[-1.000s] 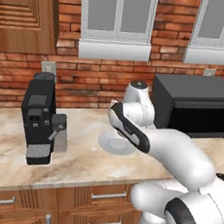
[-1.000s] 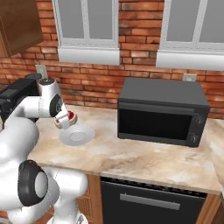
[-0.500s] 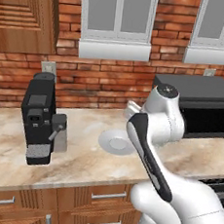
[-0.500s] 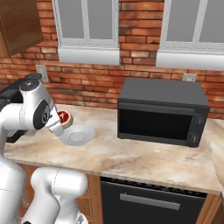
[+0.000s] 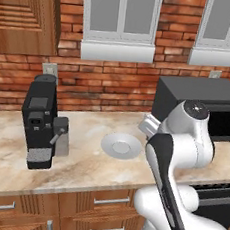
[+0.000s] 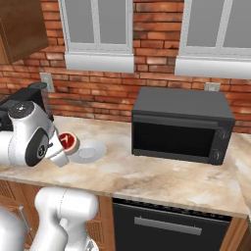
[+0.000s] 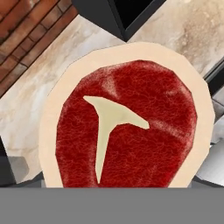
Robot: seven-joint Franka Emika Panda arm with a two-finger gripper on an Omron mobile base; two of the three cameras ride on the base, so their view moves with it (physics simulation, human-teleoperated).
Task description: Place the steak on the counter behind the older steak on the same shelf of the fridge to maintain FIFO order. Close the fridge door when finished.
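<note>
The steak [image 7: 127, 127], bright red with a cream fat rim and a pale T-shaped streak, sits close in front of the hand camera. In the right base view the steak [image 6: 68, 142] hangs just left of the white plate [image 6: 90, 150], above the beige counter [image 6: 147, 171], with my gripper [image 6: 62, 148] shut on it. From the left base, my own arm hides the steak, and the bare plate [image 5: 121, 146] lies on the counter [image 5: 81, 169]. The fridge, its door, the shelf and the older steak are out of view.
A black microwave [image 6: 181, 125] stands on the counter right of the plate and shows in the left base view as the microwave [image 5: 213, 107]. A black coffee machine [image 5: 38, 121] stands to the left. Brick wall and windows run behind. Wooden drawers [image 5: 102, 211] sit below.
My arm's upper links have swung to the right across the left base view, the hand now showing to their left. The steak has stayed in the gripper, a little lower beside the plate.
</note>
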